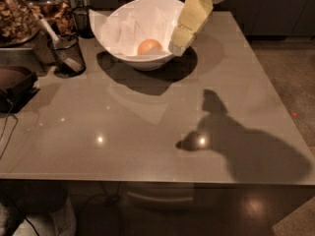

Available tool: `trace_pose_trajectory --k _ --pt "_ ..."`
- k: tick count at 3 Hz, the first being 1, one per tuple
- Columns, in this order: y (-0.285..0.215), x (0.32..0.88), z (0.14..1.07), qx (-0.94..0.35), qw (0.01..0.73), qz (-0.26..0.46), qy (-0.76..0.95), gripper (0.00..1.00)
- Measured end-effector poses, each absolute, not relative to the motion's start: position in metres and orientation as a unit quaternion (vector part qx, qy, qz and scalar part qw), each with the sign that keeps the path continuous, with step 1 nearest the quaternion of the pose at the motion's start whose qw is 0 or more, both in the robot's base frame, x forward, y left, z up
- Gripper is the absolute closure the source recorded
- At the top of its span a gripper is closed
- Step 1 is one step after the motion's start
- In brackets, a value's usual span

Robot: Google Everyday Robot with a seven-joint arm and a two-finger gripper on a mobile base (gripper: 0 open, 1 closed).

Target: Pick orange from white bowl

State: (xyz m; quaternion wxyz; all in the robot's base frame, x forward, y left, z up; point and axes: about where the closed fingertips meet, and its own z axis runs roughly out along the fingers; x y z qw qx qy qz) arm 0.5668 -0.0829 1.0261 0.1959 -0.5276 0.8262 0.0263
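Observation:
The orange [149,46] lies inside the white bowl [147,64], on its white paper lining, at the far middle of the grey table [147,127]. My gripper [178,45], cream-coloured, comes down from the top right and points down-left. Its tip hangs at the bowl's right rim, just right of the orange and a little above it. It holds nothing that I can see.
A dark mesh cup [67,55] with a utensil stands left of the bowl, with another dark cup [81,19] behind it. Glass jars of brown dried bits [17,16] and a black device [15,85] sit at the left edge. The arm's shadow [246,146] falls front right.

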Motion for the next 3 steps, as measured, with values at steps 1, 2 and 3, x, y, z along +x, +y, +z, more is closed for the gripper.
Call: trace_pose_trajectory --k 1,2,3 --pt "-0.075 0.572 1.028 -0.53 0.208 0.027 0.822 0.0" --pt "-0.064 0.581 1.033 -0.535 0.235 0.033 0.81 0.0" --pt "-0.045 0.609 1.033 -0.531 0.238 0.044 0.812 0.0"
